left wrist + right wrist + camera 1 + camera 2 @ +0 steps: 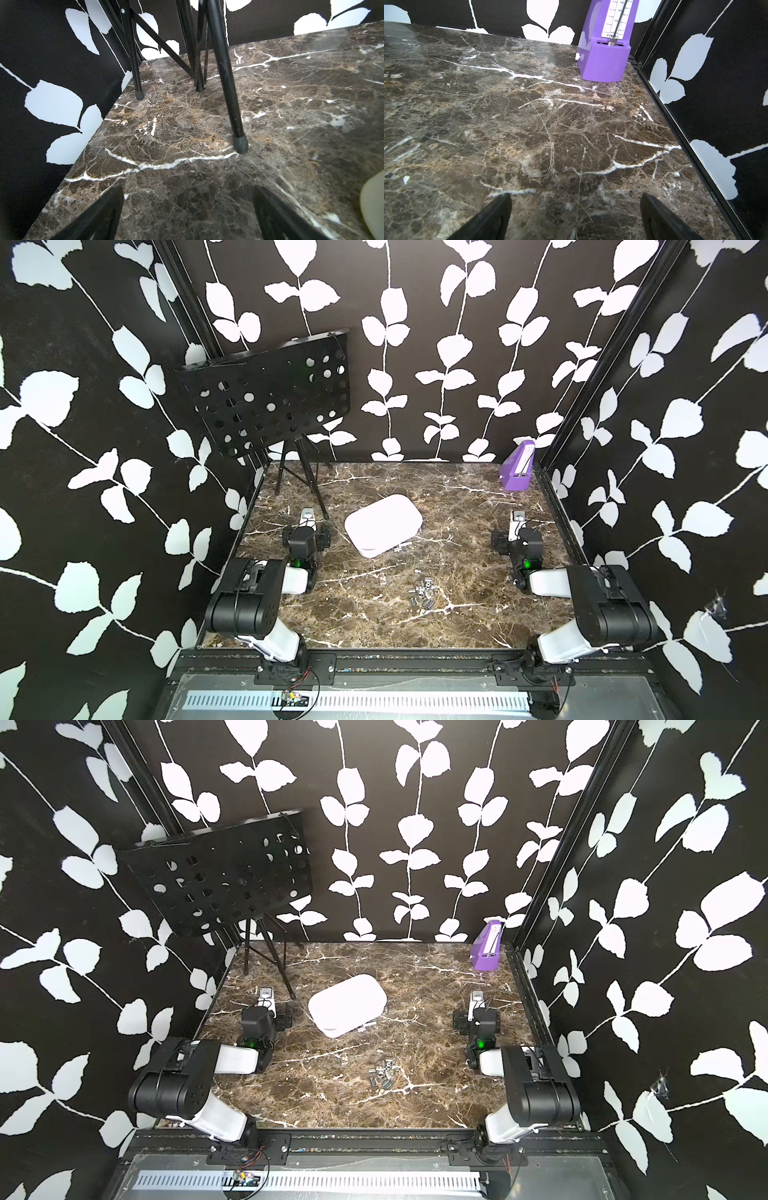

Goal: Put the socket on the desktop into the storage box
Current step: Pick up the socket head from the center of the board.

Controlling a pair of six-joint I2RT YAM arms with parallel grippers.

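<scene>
On the left, the left gripper (188, 189) hangs low over the dark-brown marble-patterned desktop (374, 626), jaws spread wide with nothing between them. Just beyond it stands one foot of the black perforated-metal music stand (270, 393) on its tripod. A careless swing from here could clip that leg and topple the stand.

At mid-table lies the shallow white plastic storage box (382, 524) with rounded corners. A box that light would probably slide if a finger bumps it. Hard against its near right edge lie what look like a few small silvery metal sockets (401, 548), though they are too small to be sure. A jaw reaching for them would likely strike the box wall first.

The main cluster of sockets (422, 595) rests nearer on the desktop, between the two arms and well apart from both grippers. Round and packed together on slick stone, they may roll or scatter under a pinch, or two may lift together.

On the right, the right gripper (575, 195) is likewise splayed and empty, facing the upright purple plastic metronome (604, 62) in the far right corner.
</scene>
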